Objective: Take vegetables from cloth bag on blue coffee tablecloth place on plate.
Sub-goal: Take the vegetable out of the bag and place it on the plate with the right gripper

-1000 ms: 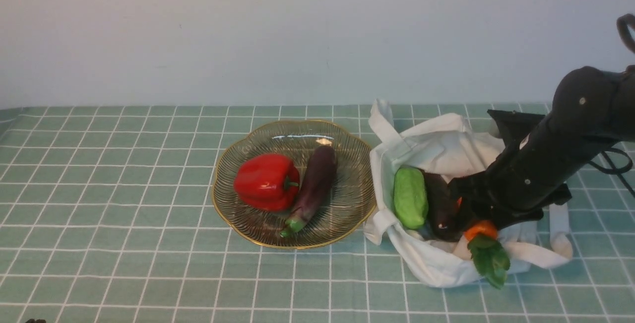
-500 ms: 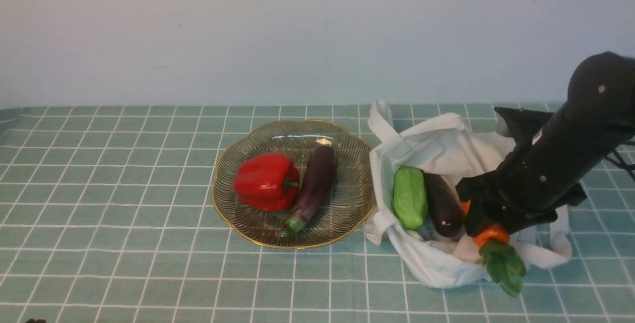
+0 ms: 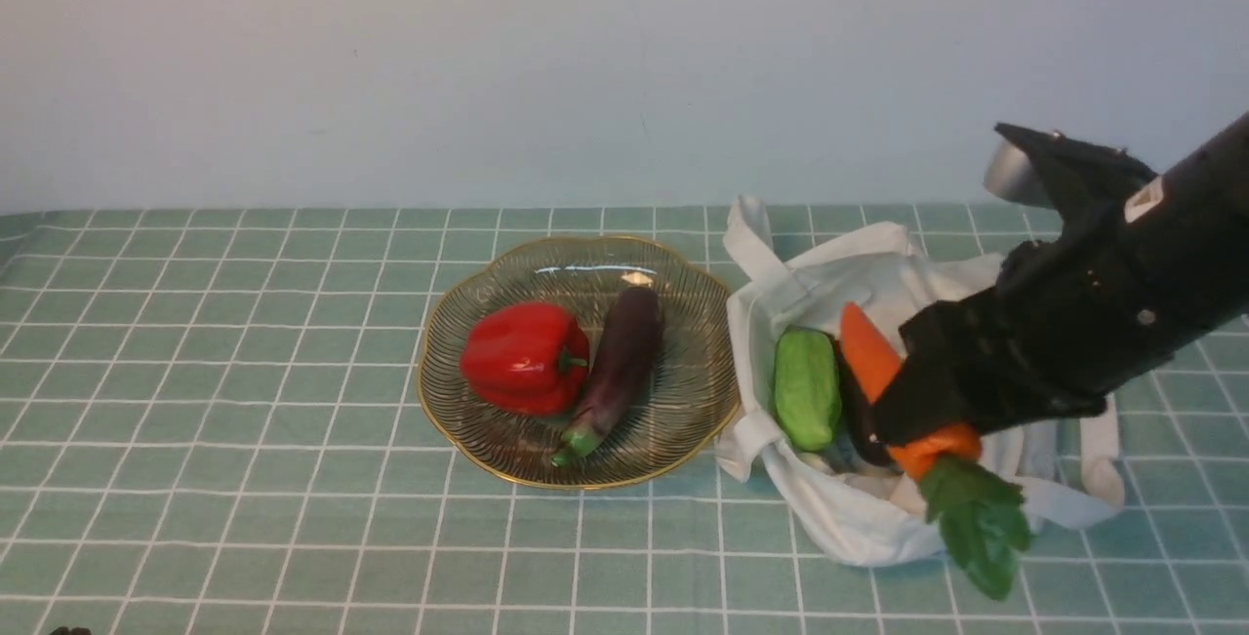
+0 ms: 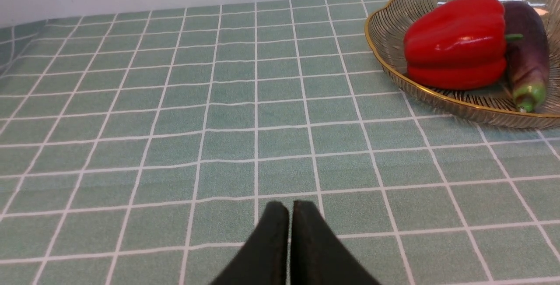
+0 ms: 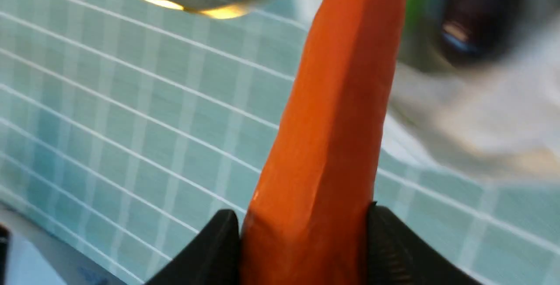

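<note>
The blue coffee tablecloth (image 3: 244, 420) covers the whole tabletop. On it, toward the right edge, the cloth bag (image 3: 868, 294) lies slumped open, one strap trailing toward the far edge, the other at its right side. The plate (image 3: 585, 241) sits at the tabletop's middle, just beside the bag's left flank.

From my console the count reads two down, three to go. A red pepper (image 3: 524, 357) and a long purple eggplant (image 3: 620, 362) lie side by side on the plate. My right fingers (image 5: 218, 250) are clamped on the thick end of the carrot (image 3: 864, 352), which hangs lifted above the bag's mouth, tip pointing up and toward the plate, green leaves drooping over the bag's near hem. The cucumber (image 3: 807, 388) and a second, darker eggplant (image 3: 852, 417) lie inside the bag, the eggplant half hidden behind the carrot.

My left fingers (image 4: 273, 237) are pressed together on nothing, low over bare cloth on the plate's left side.

I judge the carrot mid-transfer: it needs carrying left and setting down in the plate's free right portion.
</note>
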Controlling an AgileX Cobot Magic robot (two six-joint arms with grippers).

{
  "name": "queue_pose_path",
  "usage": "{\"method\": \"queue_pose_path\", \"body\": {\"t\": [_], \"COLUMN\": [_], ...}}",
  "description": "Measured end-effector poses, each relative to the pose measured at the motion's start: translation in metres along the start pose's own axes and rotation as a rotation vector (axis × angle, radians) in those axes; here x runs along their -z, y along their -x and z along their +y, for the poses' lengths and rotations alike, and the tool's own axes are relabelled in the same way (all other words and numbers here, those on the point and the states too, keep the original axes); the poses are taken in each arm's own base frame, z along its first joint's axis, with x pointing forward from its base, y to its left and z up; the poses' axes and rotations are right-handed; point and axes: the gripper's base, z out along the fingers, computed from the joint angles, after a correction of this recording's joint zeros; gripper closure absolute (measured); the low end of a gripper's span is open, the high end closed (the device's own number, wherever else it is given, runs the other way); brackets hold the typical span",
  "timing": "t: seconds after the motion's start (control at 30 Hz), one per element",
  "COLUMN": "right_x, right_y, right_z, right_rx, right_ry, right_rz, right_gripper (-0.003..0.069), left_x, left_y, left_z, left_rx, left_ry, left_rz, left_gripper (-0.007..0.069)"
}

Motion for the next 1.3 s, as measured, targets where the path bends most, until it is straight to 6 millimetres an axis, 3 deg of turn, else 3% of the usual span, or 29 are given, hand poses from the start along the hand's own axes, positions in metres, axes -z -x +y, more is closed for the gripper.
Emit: {"method": "queue_pose_path", "body": {"t": [0.17, 0.5, 0.7, 0.73, 0.87, 1.03, 1.2, 1.23, 1.27, 1.3], "right_x": [-0.045, -0.131, -0.159, -0.159, -0.159, -0.149, -0.118, -0.098, -0.098, -0.073], "right_y": [0.022, 0.091, 0.098, 0.098, 0.102, 0.108, 0.123, 0.131, 0.131, 0.14], "right_z": [0.014, 0.03, 0.023, 0.023, 0.022, 0.024, 0.03, 0.035, 0.035, 0.041], "right_rx": [-0.016, -0.032, -0.045, -0.045, -0.036, 0.011, 0.085, 0.12, 0.12, 0.161], "right_ry": [0.054, 0.07, 0.054, 0.053, 0.042, 0.038, 0.051, 0.056, 0.056, 0.056], "right_rz": [-0.074, -0.222, -0.198, -0.199, -0.235, -0.201, -0.106, -0.081, -0.081, -0.065], "right_gripper": [0.0317, 0.0319, 0.0301, 0.0288, 0.0123, 0.0017, 0.003, 0.0063, 0.0063, 0.0113], "left_x": [0.0, 0.0, 0.0, 0.0, 0.0, 0.0, 0.0, 0.0, 0.0, 0.0], "left_y": [0.0, 0.0, 0.0, 0.0, 0.0, 0.0, 0.0, 0.0, 0.0, 0.0], "left_z": [0.0, 0.0, 0.0, 0.0, 0.0, 0.0, 0.0, 0.0, 0.0, 0.0], "left_rx": [0.0, 0.0, 0.0, 0.0, 0.0, 0.0, 0.0, 0.0, 0.0, 0.0], "left_ry": [0.0, 0.0, 0.0, 0.0, 0.0, 0.0, 0.0, 0.0, 0.0, 0.0], "left_rz": [0.0, 0.0, 0.0, 0.0, 0.0, 0.0, 0.0, 0.0, 0.0, 0.0], "left_gripper": [0.0629, 0.0629, 0.0629, 0.0629, 0.0629, 0.0629, 0.0629, 0.0629, 0.0629, 0.0629]}}
